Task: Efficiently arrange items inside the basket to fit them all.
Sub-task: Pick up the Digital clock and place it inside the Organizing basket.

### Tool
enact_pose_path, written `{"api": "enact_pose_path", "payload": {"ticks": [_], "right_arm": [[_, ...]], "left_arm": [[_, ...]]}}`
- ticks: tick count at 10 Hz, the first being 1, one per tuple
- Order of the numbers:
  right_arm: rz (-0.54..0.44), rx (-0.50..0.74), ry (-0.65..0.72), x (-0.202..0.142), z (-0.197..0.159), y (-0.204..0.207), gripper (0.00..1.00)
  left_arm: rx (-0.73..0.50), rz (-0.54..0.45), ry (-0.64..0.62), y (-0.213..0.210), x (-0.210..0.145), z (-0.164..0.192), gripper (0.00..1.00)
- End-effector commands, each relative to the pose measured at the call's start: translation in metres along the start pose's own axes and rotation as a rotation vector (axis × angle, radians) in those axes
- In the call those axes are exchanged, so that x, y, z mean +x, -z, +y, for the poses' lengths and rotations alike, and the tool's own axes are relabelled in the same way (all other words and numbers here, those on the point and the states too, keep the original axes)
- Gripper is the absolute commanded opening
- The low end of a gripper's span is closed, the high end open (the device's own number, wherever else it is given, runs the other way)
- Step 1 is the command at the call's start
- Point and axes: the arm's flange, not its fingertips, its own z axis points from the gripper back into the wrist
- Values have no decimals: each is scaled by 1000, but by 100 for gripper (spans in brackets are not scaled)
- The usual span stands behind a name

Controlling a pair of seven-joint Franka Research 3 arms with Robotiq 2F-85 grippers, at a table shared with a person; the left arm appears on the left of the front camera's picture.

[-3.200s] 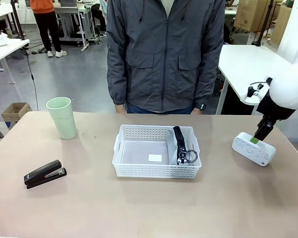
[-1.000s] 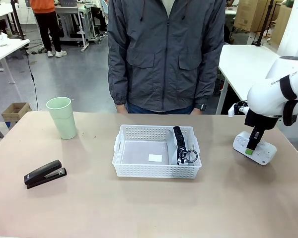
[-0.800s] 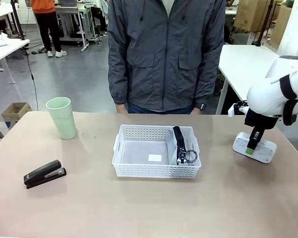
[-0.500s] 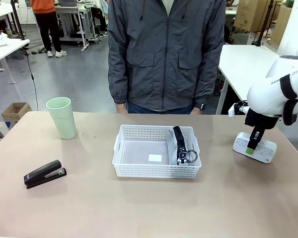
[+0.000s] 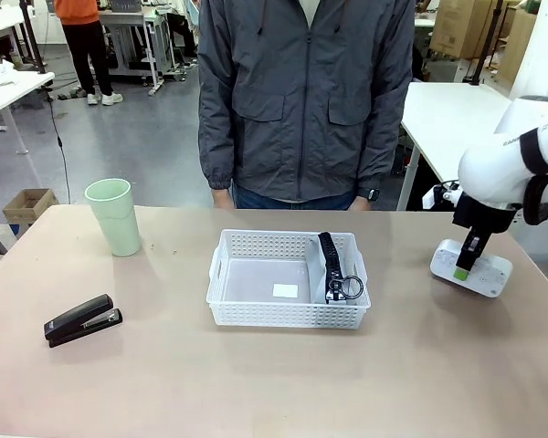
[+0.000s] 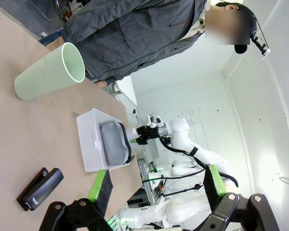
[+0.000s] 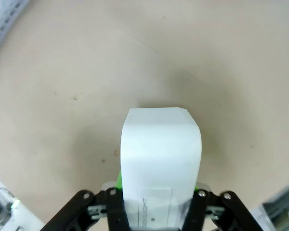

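— Where's the box (image 5: 490,276)?
— At the far right of the desk (image 5: 256,383), clamped in the right gripper (image 5: 462,271).
— Left gripper (image 6: 156,185)?
— Jaws wide, nothing between them.
— The rest?
— Pouch (image 5: 331,265) stands on edge at the right end of the basket (image 5: 256,315); cup (image 5: 112,217) and stapler (image 5: 82,319) on the desk, left.

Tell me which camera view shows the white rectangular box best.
The front view: nearly the whole white rectangular box shows at the table's right side, with the right gripper shut on it. The right wrist view shows its near end close up in that grip. Left wrist view: too distant to tell.
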Motion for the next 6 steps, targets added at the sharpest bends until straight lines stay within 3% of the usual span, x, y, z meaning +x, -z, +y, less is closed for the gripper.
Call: {"api": "enact_pose_path", "payload": {"ticks": [1,4,6], "right_arm": [[-38,56,117,-10,12,-54,0],[-33,-46,281,-40,53,-102,0],[-60,-55,337,-60,68,-103,0]], "left_arm": [[-12,4,19,-1,-1,-1,100],[-12,4,19,-1,-1,-1,100],[-12,4,19,-1,-1,-1,100]]}}
